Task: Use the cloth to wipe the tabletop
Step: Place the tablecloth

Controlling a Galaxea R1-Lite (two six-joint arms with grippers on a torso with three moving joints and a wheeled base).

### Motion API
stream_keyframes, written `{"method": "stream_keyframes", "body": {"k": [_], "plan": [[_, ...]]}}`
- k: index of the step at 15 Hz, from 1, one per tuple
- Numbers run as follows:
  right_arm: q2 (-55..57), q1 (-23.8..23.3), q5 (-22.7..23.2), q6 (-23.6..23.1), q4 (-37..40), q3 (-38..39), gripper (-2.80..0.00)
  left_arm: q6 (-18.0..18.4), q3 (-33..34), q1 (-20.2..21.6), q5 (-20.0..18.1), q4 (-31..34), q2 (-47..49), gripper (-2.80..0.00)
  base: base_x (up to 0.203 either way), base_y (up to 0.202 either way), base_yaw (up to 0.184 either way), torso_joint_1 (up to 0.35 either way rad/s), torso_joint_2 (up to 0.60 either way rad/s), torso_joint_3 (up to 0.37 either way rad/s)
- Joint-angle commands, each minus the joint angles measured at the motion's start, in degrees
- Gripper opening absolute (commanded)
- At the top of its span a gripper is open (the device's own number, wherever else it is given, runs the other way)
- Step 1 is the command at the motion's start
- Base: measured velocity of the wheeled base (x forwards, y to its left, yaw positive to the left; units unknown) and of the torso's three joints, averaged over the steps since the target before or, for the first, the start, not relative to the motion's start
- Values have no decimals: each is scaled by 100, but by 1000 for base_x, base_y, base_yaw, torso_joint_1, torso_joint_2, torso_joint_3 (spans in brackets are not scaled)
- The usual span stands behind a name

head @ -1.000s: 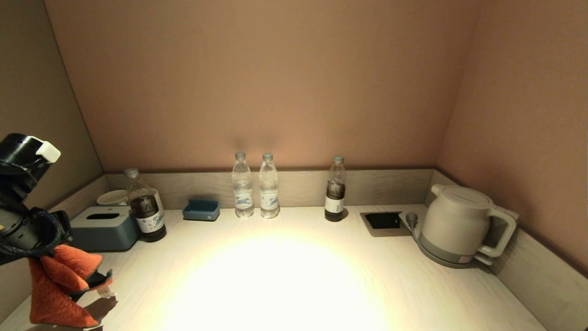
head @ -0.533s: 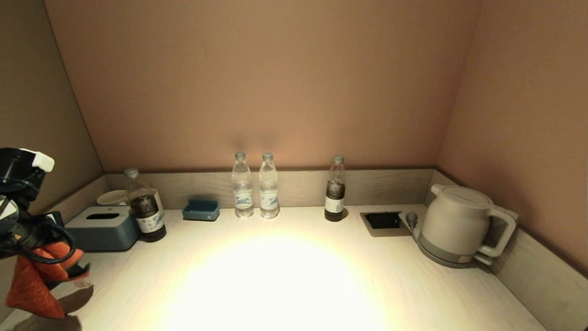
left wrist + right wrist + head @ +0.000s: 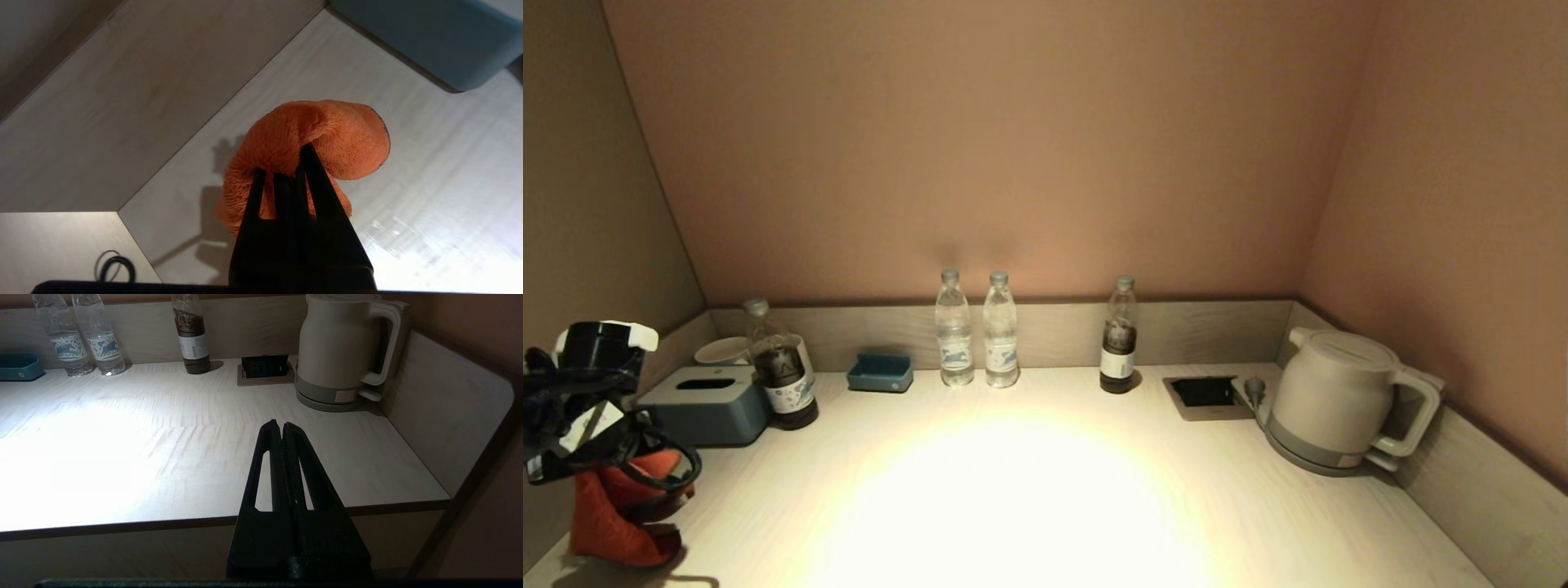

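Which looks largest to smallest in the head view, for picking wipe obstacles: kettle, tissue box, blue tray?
1. kettle
2. tissue box
3. blue tray
All sit similarly far back, so the order seems reliable.

Pale wood-grain table [image 3: 1029, 490], low rim on three sides. On it: tissue box [image 3: 707, 404], white bowl [image 3: 721, 350], blue tray [image 3: 880, 372], two water bottles [image 3: 954, 331], two dark-drink bottles [image 3: 1118, 336], kettle [image 3: 1339, 400], recessed socket [image 3: 1205, 392].

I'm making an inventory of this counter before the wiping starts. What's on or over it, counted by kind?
Bottles: 4 (two clear, two dark)
Kettle: 1
Tissue box: 1
Blue tray: 1
White cup: 1
Orange cloth, in the left end effector: 1
Total: 9
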Motion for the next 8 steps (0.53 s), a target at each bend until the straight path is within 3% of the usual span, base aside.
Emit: {"method": "stream_keyframes", "body": {"k": [1, 6, 8], "plan": [[7, -1, 1, 0, -2, 0, -280, 97, 50, 34, 130, -93, 303, -280, 0, 0, 0, 0, 0, 0], [7, -1, 1, 0, -2, 0, -280, 373, 157, 58, 326, -626, 452, -280, 0, 0, 0, 0, 0, 0], [7, -1, -3, 0, -2, 0, -280, 563, 338, 142, 317, -1542, 643, -280, 0, 0, 0, 0, 0, 0]]}}
